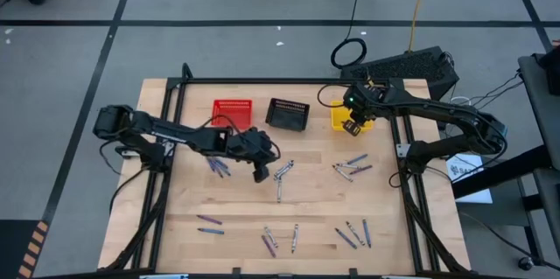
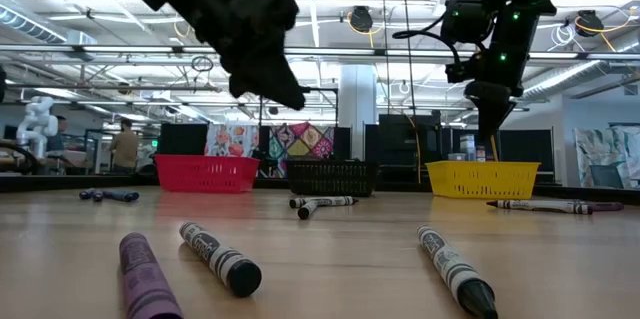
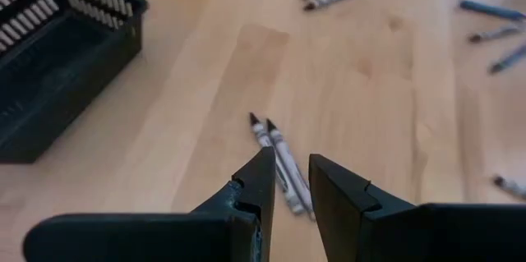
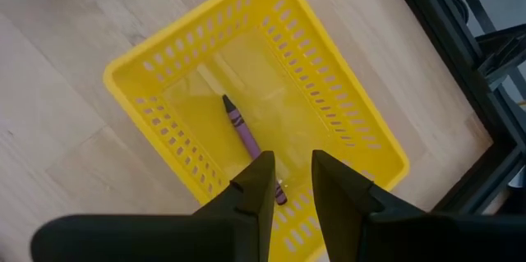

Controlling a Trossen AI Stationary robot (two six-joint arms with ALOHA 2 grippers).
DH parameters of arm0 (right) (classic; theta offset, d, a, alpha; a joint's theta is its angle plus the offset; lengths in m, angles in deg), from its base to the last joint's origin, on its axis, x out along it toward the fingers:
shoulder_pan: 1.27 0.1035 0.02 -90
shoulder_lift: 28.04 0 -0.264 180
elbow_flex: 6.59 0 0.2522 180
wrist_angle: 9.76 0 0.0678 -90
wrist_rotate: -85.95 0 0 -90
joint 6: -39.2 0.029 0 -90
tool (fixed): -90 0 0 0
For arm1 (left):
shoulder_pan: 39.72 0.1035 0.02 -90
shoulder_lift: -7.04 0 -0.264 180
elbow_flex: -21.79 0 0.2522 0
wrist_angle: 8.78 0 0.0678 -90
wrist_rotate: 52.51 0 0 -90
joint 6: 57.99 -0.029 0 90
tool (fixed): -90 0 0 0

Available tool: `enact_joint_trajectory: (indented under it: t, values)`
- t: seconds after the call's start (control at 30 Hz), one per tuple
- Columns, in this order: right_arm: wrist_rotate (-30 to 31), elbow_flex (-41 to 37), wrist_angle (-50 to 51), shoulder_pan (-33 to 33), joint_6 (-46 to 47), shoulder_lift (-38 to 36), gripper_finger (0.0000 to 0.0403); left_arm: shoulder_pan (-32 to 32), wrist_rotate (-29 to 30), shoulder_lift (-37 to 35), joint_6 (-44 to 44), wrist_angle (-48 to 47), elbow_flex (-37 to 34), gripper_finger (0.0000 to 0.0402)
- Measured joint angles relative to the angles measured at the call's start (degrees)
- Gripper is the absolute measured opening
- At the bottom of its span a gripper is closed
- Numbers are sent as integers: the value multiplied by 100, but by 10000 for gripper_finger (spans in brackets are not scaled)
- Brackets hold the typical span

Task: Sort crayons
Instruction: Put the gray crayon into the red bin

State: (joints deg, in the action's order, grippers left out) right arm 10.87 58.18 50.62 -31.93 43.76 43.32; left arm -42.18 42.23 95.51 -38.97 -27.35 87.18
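The crayons are thin paper-wrapped wax sticks in grey, blue and purple, scattered in small clusters across the pale wooden table (image 1: 236, 200). One purple crayon (image 4: 243, 137) already lies on the floor of the yellow mesh plastic basket (image 4: 148, 57).

The left gripper (image 3: 287, 181) hangs above a pair of grey crayons (image 3: 279, 159) that lie side by side, touching, near the black mesh basket (image 3: 49, 57). Its fingers stand a narrow gap apart and hold nothing. The right gripper (image 4: 291, 181) hangs over the yellow basket, fingers likewise narrowly parted and empty.

Handling judgement: each crayon is light and stiff, but brittle; wax snaps under a bending load or a hard squeeze. The round body rolls freely on the smooth wood, and the paper wrapper gives fair friction.

Grip advice: take hold at mid-length, across the wrapped barrel, with the fingers square to the long axis. Avoid the tapered tip, which slips and chips. Since the two grey crayons touch, the narrow opening may catch both or nudge one aside; align over one stick before closing.
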Motion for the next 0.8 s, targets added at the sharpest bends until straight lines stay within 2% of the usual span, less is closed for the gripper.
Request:
enact_joint_trajectory:
  t: [0.37, 0.57, 0.8]
  values:
    - [0, 0, -3, 0, 122, 0, 71, -62, 2, 858, 322, 139, 393, 80]
    - [-2, 0, 0, 0, 345, 0, 71, -79, 51, 996, 619, 102, 415, 80]
    - [0, 0, -5, 0, 378, 0, 71, -107, 434, 996, 621, 142, 420, 80]
